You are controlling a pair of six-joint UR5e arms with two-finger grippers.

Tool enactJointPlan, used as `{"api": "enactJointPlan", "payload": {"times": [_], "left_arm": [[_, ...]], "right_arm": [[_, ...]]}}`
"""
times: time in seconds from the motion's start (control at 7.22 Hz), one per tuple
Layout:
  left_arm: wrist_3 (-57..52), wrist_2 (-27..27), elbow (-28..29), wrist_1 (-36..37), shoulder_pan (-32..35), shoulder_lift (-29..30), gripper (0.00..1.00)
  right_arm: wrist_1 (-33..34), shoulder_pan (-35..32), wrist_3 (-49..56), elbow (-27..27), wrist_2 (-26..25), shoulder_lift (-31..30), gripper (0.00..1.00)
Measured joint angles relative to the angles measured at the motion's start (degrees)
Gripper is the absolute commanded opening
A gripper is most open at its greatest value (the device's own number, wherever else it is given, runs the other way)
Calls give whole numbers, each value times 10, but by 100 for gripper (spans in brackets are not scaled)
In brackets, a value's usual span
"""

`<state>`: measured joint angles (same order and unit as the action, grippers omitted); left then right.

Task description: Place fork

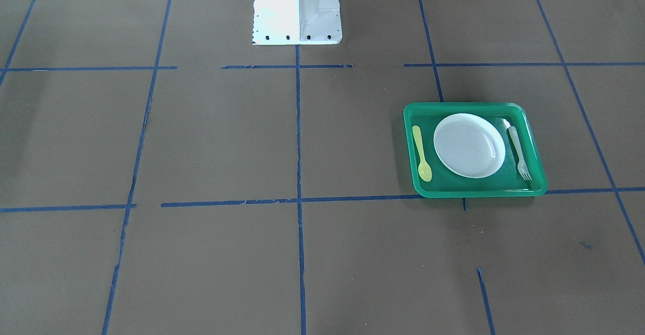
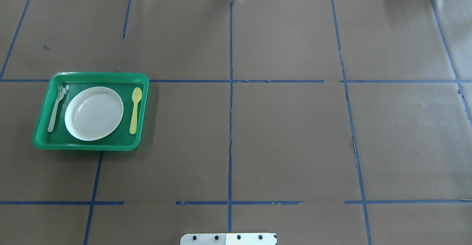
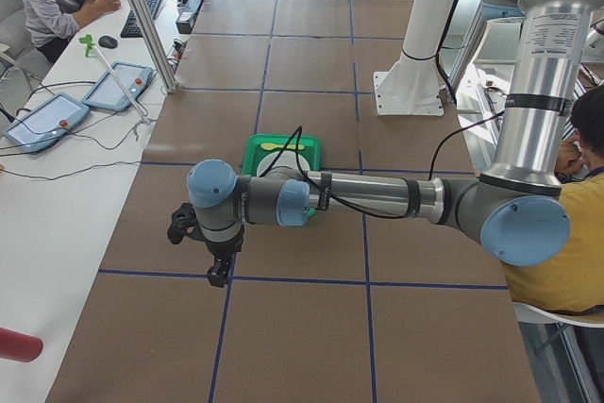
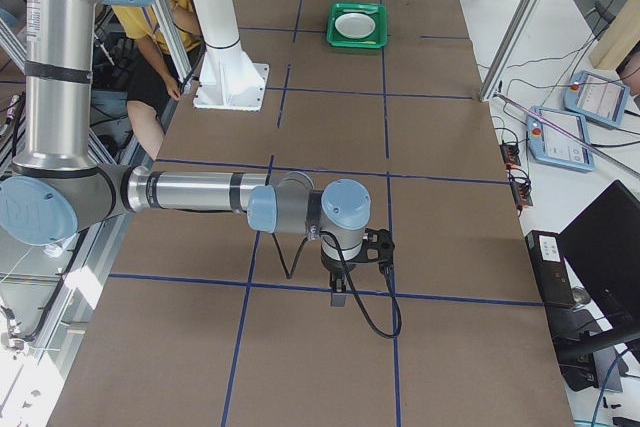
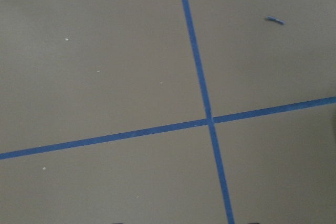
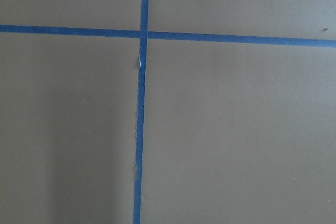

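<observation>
The pale whitish-blue fork (image 1: 519, 152) lies inside the green tray (image 1: 473, 192), beside the white plate (image 1: 468, 145), on the side opposite the yellow spoon (image 1: 421, 153). In the overhead view the fork (image 2: 56, 108) lies at the tray's (image 2: 84, 146) left side. Nothing touches the fork. My left gripper (image 3: 219, 276) shows only in the exterior left view, hanging over bare table nearer that camera than the tray; it is open. My right gripper (image 4: 338, 299) shows only in the exterior right view, far from the tray (image 4: 357, 25); its state is unclear.
Brown paper with blue tape lines (image 2: 230, 101) covers the table. The robot's white base (image 1: 296, 7) stands at the table's edge. Both wrist views show only paper and tape. Operators and tablets (image 3: 113, 87) are at a side desk.
</observation>
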<state>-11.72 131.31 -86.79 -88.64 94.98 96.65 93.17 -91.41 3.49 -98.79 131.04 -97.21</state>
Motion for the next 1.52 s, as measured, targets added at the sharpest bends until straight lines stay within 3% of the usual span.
{"api": "enactJointPlan", "payload": {"times": [0.55, 1.52], "left_arm": [[-21, 6, -43, 11, 24, -60, 100], [-22, 9, -70, 26, 25, -66, 100]], "right_arm": [[0, 0, 0, 0, 0, 0, 100], [0, 0, 0, 0, 0, 0, 100]]}}
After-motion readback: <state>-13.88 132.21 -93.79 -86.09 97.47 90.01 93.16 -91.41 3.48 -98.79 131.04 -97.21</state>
